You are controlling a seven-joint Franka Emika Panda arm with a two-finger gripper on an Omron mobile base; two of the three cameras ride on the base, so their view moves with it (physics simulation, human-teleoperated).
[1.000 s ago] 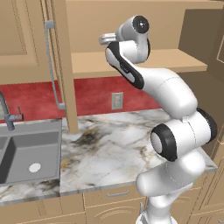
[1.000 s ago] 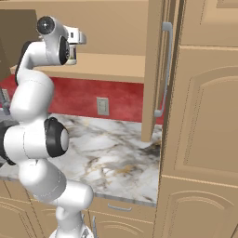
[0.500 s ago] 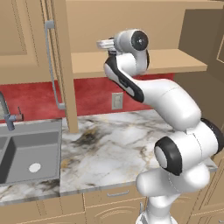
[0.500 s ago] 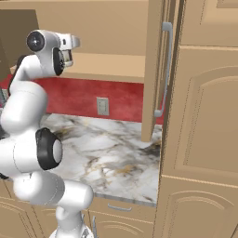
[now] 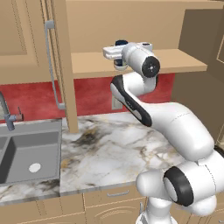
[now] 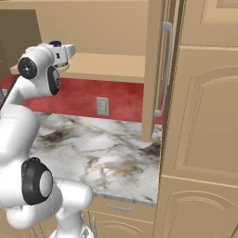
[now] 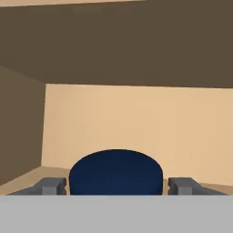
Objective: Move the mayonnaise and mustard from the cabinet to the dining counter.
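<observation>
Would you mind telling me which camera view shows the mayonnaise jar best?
The hand view: the mayonnaise jar sits close, its dark blue lid between the fingertips. The left base view shows the lid above the hand and the jar's lower part below it; the right base view shows a small bit of blue.

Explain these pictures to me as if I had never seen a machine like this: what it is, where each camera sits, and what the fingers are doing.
This is a white robot arm on a mobile base, in a computer-rendered kitchen. Two cameras ride behind it, one to its left and one to its right, both looking forward over a marble counter; a grey sink shows in the left one. The third camera sits on the hand itself and looks along its fingers.

The arm reaches up into an open wooden cabinet. The hand holds the mayonnaise, seen by its dark blue lid. In the hand view the two fingers stand one on each side of that lid. The jar is gripped.
</observation>
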